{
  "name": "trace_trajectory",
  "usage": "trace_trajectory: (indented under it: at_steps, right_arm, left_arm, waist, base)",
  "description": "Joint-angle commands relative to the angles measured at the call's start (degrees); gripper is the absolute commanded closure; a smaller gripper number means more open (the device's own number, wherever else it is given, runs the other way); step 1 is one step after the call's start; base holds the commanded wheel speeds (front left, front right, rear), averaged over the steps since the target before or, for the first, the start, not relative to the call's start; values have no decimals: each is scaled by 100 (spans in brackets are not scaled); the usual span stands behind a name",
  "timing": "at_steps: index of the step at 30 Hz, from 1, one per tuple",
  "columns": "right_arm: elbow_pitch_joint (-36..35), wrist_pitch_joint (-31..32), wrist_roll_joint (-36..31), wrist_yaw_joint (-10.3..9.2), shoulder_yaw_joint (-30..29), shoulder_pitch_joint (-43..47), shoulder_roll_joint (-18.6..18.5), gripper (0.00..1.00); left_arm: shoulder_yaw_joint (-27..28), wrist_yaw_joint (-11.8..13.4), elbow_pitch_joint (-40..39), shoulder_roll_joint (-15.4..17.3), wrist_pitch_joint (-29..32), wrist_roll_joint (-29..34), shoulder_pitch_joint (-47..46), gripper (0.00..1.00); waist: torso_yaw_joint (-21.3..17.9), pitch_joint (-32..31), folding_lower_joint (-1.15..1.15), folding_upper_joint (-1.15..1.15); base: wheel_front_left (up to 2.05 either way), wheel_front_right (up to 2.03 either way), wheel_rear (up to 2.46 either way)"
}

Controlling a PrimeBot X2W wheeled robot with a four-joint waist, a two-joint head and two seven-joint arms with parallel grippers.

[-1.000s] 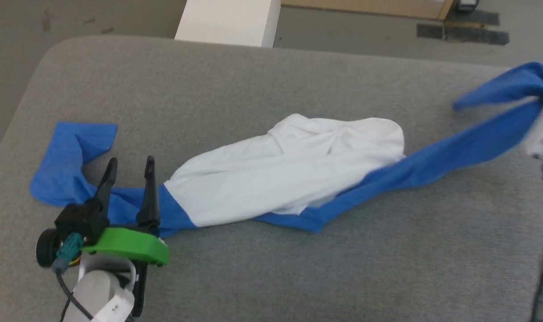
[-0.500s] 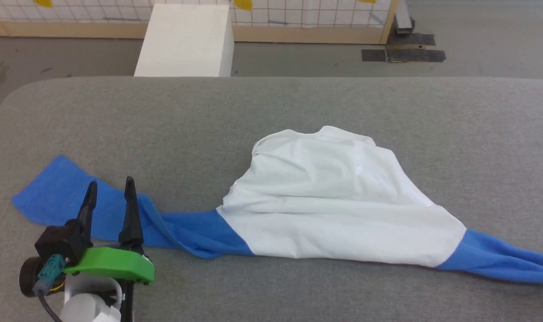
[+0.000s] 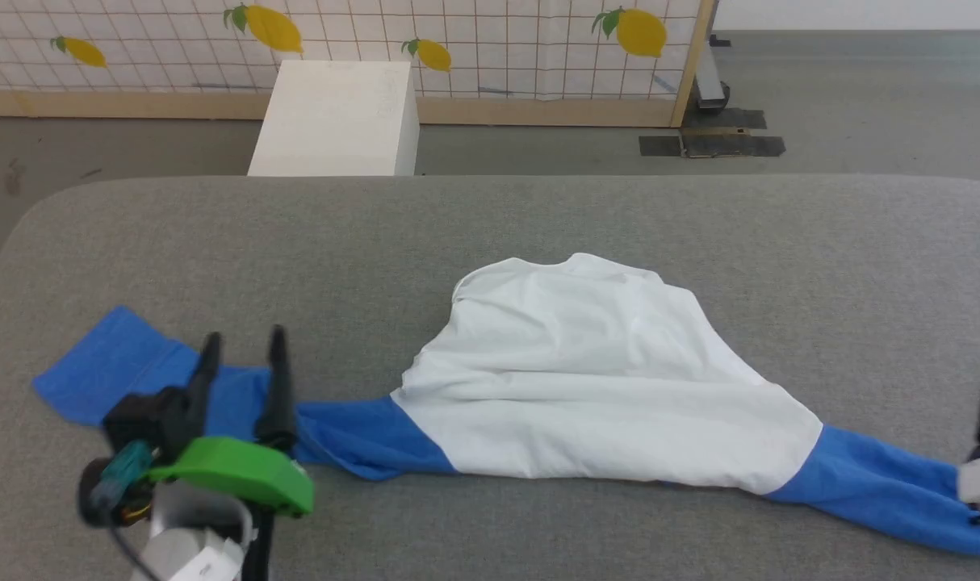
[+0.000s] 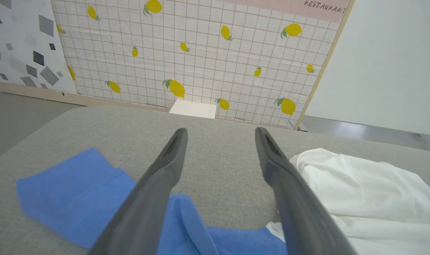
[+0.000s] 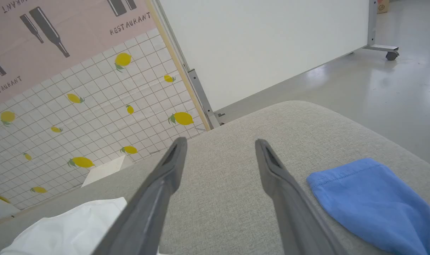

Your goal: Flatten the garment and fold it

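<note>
Garment lies on table, body mid-table, left sleeve running left, right sleeve running right. Left gripper over left sleeve. Right gripper beside right sleeve end. Box on floor behind table, wall panel behind box.

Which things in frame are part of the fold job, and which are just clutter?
Job:
- garment, white body with blue sleeves, lying on the grey surface
- left gripper, open
- right gripper, open

Lying about:
- white box beyond the surface
- lemon-print panel
- dark tape patches on the floor
</note>
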Motion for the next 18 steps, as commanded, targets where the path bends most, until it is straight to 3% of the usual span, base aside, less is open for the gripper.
trace_trajectory:
  at_steps: [1, 6, 11, 18]
  right_arm:
    - [14, -111, 149, -8, 191, 68, -3, 0]
    - [97, -342, 211, -8, 635, 119, -3, 0]
    - [140, -383, 209, -8, 732, 22, -3, 0]
    - [229, -516, 303, -8, 857, -169, -3, 0]
  left_arm:
    - [-126, -94, -10, -18, 251, -96, -187, 0]
    - [-591, -324, 246, -70, 1727, -420, -1069, 0]
    - [-1261, -439, 1017, -57, 3942, -526, -2339, 0]
    - [-1915, -608, 1978, 197, 5313, -286, -3293, 0]
  waist:
    - [-107, 11, 0, 0]
    - [-334, 183, 0, 0]
    - [-526, 534, 0, 0]
    - [-855, 1062, 0, 0]
  base:
    - [0, 0, 0]
    - [0, 0, 0]
    - [0, 0, 0]
    - [0, 0, 0]
